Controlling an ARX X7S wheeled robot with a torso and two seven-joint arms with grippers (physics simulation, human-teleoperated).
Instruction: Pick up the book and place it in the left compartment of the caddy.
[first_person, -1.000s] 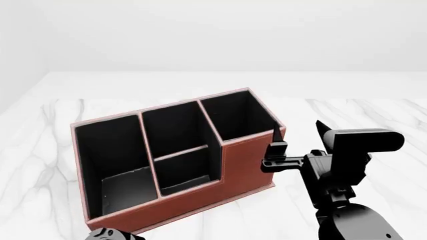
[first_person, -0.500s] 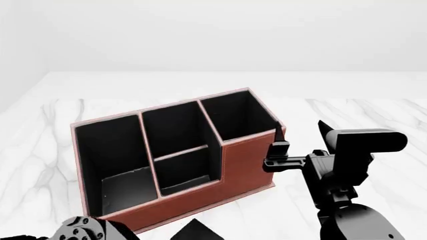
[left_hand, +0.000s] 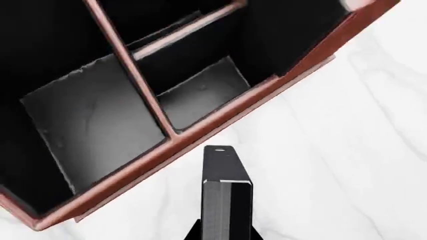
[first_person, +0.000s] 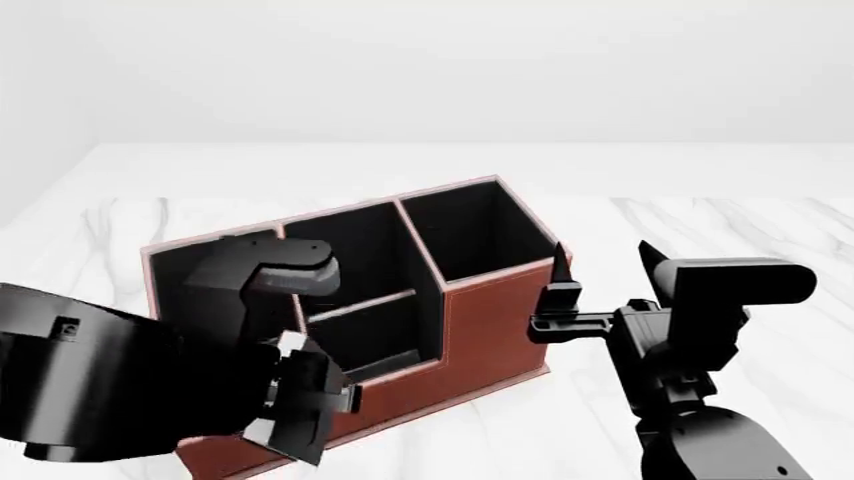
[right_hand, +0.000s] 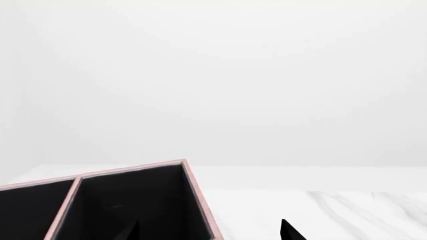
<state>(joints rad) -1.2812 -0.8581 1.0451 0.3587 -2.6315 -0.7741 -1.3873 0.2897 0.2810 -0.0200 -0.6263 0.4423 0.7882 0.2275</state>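
Observation:
The reddish-brown caddy stands on the marble table. My left gripper hangs low over its front left part and hides most of the left compartment. In the left wrist view my left gripper is shut on the book, held edge-on with grey page edges and dark cover. The book hangs above the table just outside the caddy's front wall. The left compartment lies open beyond that wall. My right gripper is open and empty beside the caddy's right end; it also shows in the right wrist view.
The caddy's two short bays and its tall square bay sit right of the left compartment. White marble table spreads around the caddy. My left arm fills the lower left of the head view.
My left arm has risen from the bottom edge of the head view and now covers the caddy's left part. The right arm has hardly moved.

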